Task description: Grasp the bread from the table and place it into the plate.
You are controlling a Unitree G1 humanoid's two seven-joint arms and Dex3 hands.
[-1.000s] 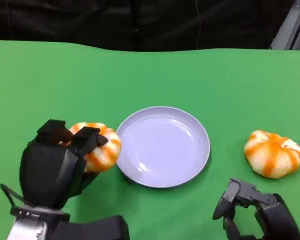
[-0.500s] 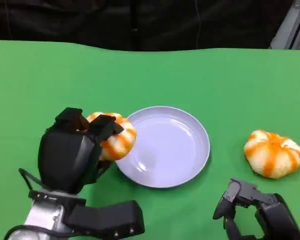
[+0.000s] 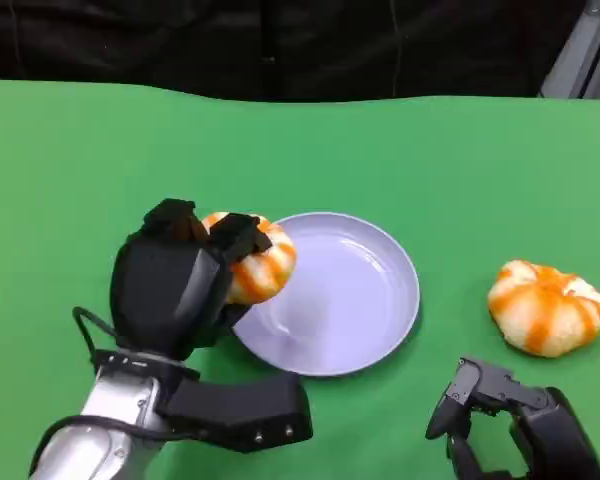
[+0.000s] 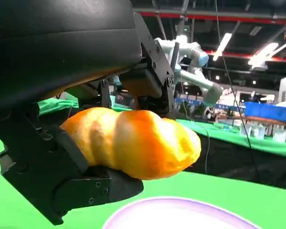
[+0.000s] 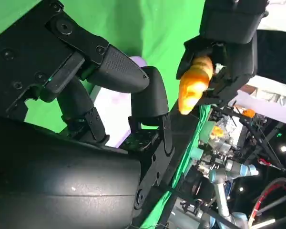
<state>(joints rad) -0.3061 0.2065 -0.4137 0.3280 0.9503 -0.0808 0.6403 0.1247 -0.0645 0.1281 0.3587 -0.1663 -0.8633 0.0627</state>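
I have the bread (image 3: 258, 262) in my left hand (image 3: 175, 285), fingers wrapped over its top and thumb side cupping it from beneath, and it hangs just above the near-left rim of the plate (image 3: 365, 290), not yet resting in it. From my left wrist camera the loaf (image 4: 133, 142) looks plump and ridged, with a glossy orange-and-cream crust; I judge it light and somewhat soft, so a firm squeeze would dent it, and the shiny surface could slip if my hold is loose. Taking it around its broad middle, as I do now, seems the safest place, since the lobes give my fingers (image 4: 150, 71) something to sit against. My right hand (image 3: 510, 420) rests low by the table's near edge, holding nothing; its fingers look curled and nearly closed, though the angle is poor and I may be misreading how far they are bent. A second bread (image 3: 545, 305) lies on the green table (image 3: 460, 160) to the right of the plate, well apart from it.
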